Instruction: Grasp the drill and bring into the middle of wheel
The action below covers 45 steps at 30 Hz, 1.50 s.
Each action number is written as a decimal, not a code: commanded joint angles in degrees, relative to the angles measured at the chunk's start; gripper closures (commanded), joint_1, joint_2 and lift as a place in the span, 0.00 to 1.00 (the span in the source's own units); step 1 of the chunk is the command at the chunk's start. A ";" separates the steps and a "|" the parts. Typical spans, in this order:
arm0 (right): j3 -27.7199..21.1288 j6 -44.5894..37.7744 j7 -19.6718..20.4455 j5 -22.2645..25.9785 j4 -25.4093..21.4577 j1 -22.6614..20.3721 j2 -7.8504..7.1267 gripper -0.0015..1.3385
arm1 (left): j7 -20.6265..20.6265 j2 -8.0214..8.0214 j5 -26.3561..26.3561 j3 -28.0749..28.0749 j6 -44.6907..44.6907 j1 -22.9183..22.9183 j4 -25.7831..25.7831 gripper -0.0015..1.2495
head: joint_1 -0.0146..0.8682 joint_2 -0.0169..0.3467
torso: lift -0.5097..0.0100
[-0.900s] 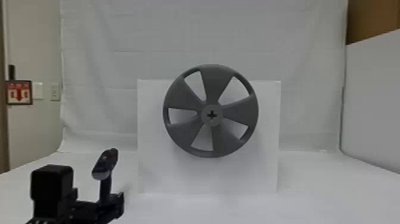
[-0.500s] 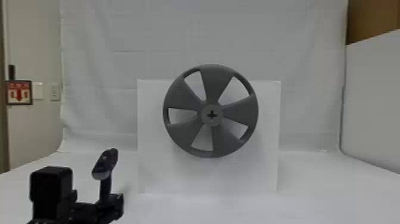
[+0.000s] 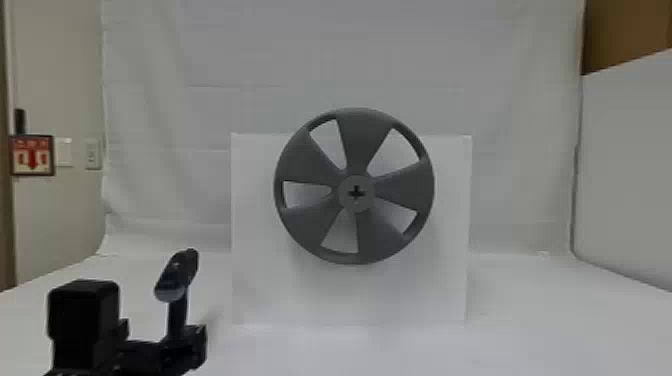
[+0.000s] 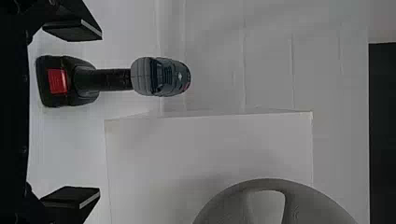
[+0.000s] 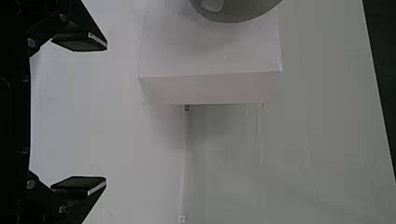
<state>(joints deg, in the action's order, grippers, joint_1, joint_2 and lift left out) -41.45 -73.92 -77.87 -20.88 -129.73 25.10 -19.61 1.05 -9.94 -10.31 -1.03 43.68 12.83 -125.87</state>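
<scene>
Drill (image 4: 109,79) stands upright on the tabletop (image 3: 400,352), ahead of the left claw (image 3: 150,355), whose fingers are spread. Wheel (image 3: 367,142) is to that claw's right. Right claw (image 5: 105,114) is spread too.

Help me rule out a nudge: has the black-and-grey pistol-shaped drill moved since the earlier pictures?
No. In the head view, the drill shows no shift; its gap to the white rectangular board stays the same.

We see the dark drill (image 3: 176,282) upright toward the left of the table (image 3: 550,345), the grey five-spoked wheel (image 3: 365,145) upright at the white box's front (image 3: 260,295).
</scene>
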 commanded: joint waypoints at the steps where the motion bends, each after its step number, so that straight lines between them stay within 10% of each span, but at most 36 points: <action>1: 0.05 0.00 -0.45 -0.04 0.00 -0.05 0.01 0.20 | 0.00 0.01 -0.06 -0.02 0.00 0.00 0.01 0.09 | 0.08 0.13 | 0.21; 45: 2.25 0.00 -0.45 -0.83 0.00 0.21 0.01 0.20 | 1.93 0.80 -0.59 0.33 3.25 7.65 9.32 0.09 | 0.08 0.13 | 0.21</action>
<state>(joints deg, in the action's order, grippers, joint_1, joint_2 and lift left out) -39.34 -73.91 -77.87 -21.61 -129.73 25.31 -19.68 2.99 -9.23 -10.55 -0.85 47.52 19.39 -118.42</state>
